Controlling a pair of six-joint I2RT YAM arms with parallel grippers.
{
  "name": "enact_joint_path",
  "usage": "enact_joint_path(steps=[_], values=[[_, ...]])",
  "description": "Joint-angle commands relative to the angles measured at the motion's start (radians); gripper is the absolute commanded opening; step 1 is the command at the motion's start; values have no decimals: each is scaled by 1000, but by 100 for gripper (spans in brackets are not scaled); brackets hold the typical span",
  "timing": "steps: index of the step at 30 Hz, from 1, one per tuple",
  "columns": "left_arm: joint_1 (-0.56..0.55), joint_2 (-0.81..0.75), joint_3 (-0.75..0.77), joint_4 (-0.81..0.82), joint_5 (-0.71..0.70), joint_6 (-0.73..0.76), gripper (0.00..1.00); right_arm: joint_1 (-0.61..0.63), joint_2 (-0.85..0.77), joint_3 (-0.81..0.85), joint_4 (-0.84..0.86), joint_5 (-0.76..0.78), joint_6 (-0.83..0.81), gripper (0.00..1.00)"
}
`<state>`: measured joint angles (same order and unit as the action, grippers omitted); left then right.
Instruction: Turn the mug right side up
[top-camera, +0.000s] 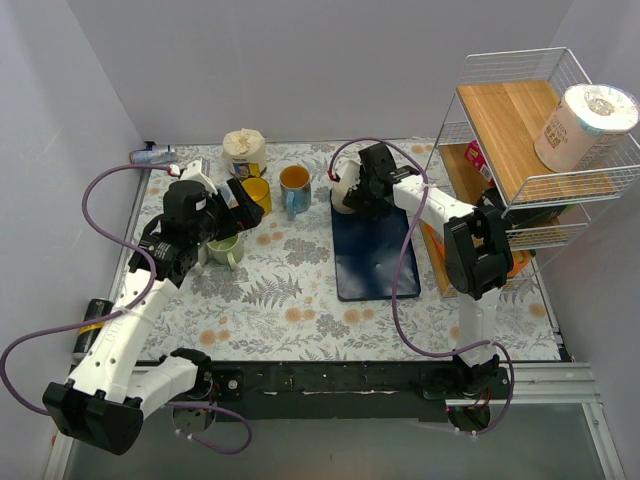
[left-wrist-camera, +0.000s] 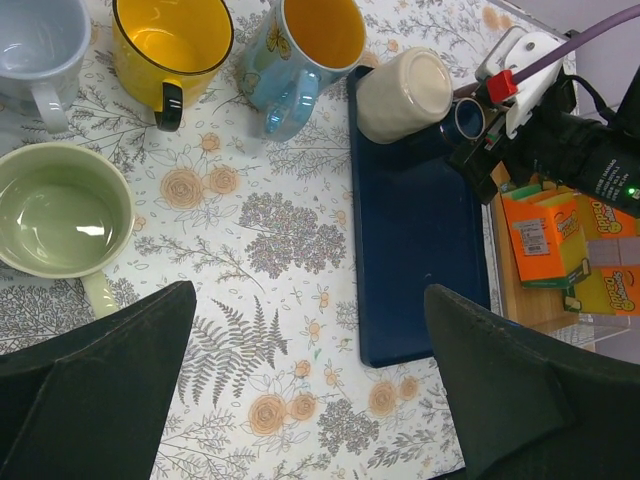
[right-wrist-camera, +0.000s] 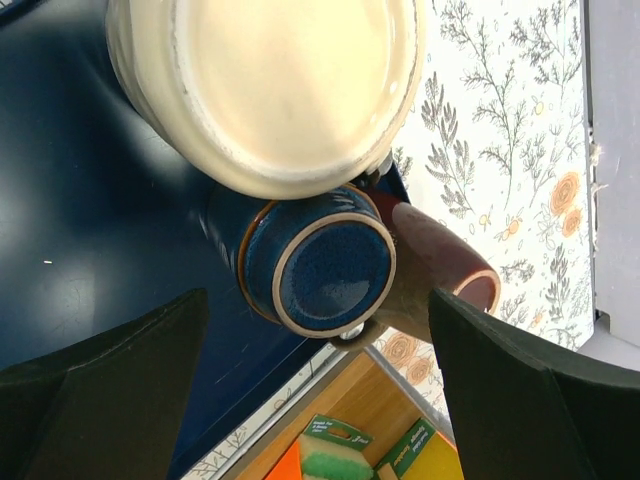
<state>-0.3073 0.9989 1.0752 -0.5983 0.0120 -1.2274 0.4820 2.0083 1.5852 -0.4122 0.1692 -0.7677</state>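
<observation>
Cream mug is leaning tilted, base up, on the mat; right fingers are hovering wide beside it, left fingers gaping too.

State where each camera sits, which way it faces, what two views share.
Top external: above and behind the bases, looking down on the table; left arm and right arm show.
Left wrist: on its arm, facing down at green mug and blue mat; own fingers at bottom.
Right wrist: close above the cream mug; own fingers at bottom.
Shared: both wrist views show the cream mug.
</observation>
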Motion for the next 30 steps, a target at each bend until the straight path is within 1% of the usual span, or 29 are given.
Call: enact_joint_path(steps=[1,3,4,13,14,18,21,22,24,25,27,29,30], values=[[5,9,37,17,0,25,98,-5,10,-8,64,-39,-50,96],[5,17,37,18,0,29,98,-5,18,-30,96,-36,-62,96],[5,18,38,22,0,31,98,-6,20,-37,139,-31,-70,96],[5,17,20,25,0,35,98,-11,47,-44,161,-66,-70,95],[5,18,20,26,-29,35,98,-13,52,-47,164,-69,-64,95],[5,20,19,25,-30,37,98,-13,60,-70,173,-47,-59,90],[5,17,15,26,-32,39,98,-14,46,-102,185,-31,-50,84],[5,15,14,29,-32,40,98,-13,44,-108,185,-25,-48,77],[5,12,8,31,-30,37,98,-16,35,-117,182,-19,-36,68],[5,12,8,34,-29,37,98,-14,33,-119,179,-11,-32,60],[5,10,3,35,-29,36,98,-14,26,-120,174,-4,-24,53],[5,9,5,34,-27,34,98,-14,17,-122,161,0,-10,41],[5,6,0,35,-26,34,98,-14,12,-122,153,-2,-7,32]])
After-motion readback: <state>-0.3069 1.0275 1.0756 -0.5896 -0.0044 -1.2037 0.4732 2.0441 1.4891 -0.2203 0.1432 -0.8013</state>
